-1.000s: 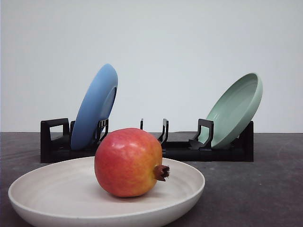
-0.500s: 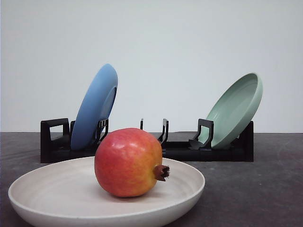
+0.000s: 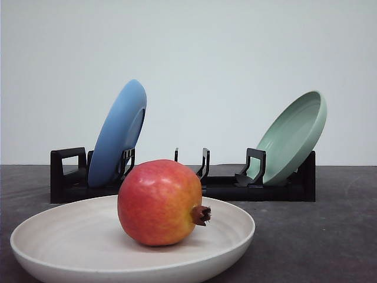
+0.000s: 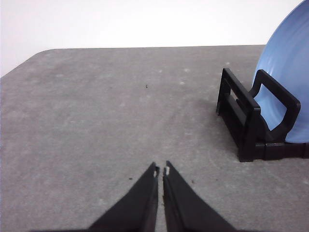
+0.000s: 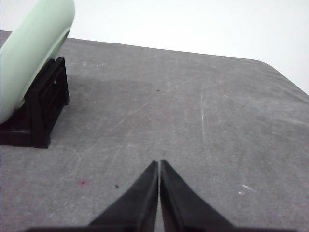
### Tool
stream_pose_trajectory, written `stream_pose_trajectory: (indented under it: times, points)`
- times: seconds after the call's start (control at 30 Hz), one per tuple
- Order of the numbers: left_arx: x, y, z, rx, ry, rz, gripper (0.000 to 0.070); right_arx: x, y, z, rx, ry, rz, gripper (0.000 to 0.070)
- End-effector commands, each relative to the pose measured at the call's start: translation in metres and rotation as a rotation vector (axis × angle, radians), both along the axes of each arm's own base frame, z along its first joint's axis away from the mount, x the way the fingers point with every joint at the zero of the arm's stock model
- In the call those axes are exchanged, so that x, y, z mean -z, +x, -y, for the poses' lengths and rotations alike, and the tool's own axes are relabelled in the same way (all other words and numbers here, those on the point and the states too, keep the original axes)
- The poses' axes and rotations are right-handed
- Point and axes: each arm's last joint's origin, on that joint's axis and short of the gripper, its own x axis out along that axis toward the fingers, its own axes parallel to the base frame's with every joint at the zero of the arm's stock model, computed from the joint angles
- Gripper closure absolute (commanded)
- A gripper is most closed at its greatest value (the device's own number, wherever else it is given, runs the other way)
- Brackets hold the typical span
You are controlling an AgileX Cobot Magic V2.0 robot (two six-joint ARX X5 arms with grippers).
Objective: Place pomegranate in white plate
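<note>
Grey tabletop (image 3: 330, 236) | pomegranate (image 3: 159, 202) unmoved, resting in white plate (image 3: 59, 236) | left gripper (image 4: 160, 170), right gripper (image 5: 159, 164) closed, empty | task looks done

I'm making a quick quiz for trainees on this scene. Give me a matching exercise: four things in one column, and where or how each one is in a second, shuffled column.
Things
1. pomegranate
2. blue plate
3. green plate
4. left hand

Places or states
A. leaning in the right end of the black rack
B. shut, over bare grey table
C. lying in the white plate
D. standing in the left end of the black rack

Pairs: 1-C, 2-D, 3-A, 4-B
</note>
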Motion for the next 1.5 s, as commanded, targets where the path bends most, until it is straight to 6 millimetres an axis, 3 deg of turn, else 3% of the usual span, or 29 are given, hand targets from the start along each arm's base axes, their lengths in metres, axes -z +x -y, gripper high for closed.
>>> stream_pose_trajectory:
  times: [0.0, 1.47]
  points:
    - [0.004, 0.0005, 0.0, 0.0, -0.004, -0.011, 0.07, 0.0002, 0.0003, 0.0002, 0.005, 0.017, 0.008, 0.07]
    - [0.004, 0.0005, 0.0, 0.0, -0.004, -0.011, 0.07, 0.0002, 0.0003, 0.0002, 0.005, 0.017, 0.008, 0.07]
